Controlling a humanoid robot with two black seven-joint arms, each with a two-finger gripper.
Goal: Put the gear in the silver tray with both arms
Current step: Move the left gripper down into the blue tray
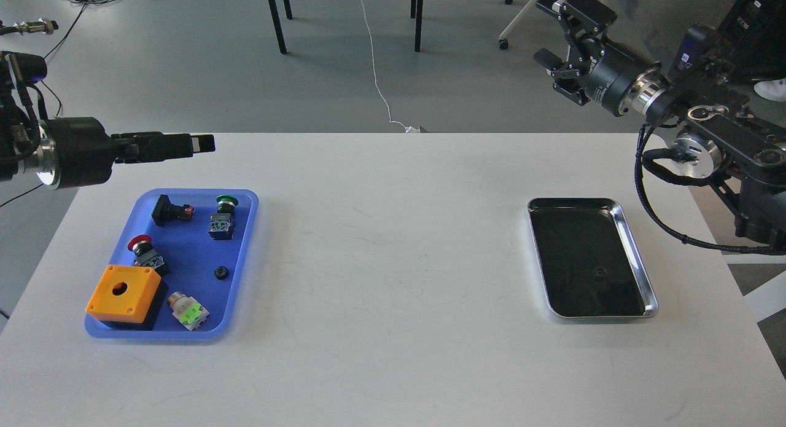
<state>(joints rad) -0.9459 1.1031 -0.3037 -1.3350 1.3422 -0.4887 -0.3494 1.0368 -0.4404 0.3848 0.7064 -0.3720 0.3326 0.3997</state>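
Observation:
The silver tray (636,258) lies on the right side of the white table. A small dark round part (597,271), faint against the mirror bottom, lies in it. A small black gear (220,272) lies in the blue tray (245,242) on the left. My left gripper (202,143) points right, above the far left of the table behind the blue tray; it is seen side-on, so its fingers cannot be told apart. My right gripper (557,31) is open and empty, high beyond the table's far right edge, well away from the silver tray.
The blue tray also holds an orange box with a hole (123,293), a red-capped button (142,249), a green-capped button (222,217), a black switch (169,211) and a green-lit part (189,310). Chair and table legs stand on the floor behind.

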